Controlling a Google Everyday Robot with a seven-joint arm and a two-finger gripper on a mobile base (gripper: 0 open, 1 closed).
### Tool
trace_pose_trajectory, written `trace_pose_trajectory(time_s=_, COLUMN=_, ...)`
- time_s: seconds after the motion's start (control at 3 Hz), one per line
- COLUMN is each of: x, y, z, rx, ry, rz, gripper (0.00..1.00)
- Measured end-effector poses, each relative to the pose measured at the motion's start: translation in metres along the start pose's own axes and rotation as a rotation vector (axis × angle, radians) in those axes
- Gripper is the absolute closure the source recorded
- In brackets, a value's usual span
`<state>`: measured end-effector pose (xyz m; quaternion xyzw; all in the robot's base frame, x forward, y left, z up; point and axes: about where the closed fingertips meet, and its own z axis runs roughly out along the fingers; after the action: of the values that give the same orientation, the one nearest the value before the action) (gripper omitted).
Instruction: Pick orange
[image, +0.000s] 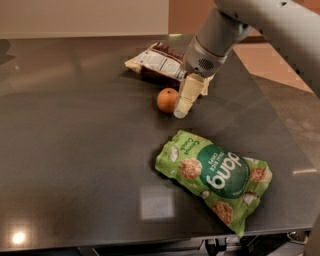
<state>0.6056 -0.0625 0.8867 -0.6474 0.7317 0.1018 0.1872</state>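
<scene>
The orange (166, 100) is a small round fruit lying on the dark table (75, 150), just in front of a brown and white snack bag (156, 62). My gripper (183, 106) hangs from the grey arm that comes in from the upper right. Its pale fingers point down and stand right beside the orange on its right side, close to or touching it. The orange rests on the table and is not lifted.
A green chip bag (216, 175) lies in front and to the right of the orange. The table's right edge (280, 130) runs diagonally, with lighter floor beyond. A pale wall stands behind the table.
</scene>
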Motion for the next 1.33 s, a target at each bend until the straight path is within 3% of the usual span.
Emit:
trace_pose_trajectory(time_s=0.67, x=-0.013, y=0.005, z=0.030, rx=-0.056, ry=-0.003, rz=-0.019, gripper=0.00)
trace_pose_trajectory(time_s=1.33, x=-0.014, y=0.008, z=0.047, rx=-0.068, ry=0.021, rz=-0.031, gripper=0.41)
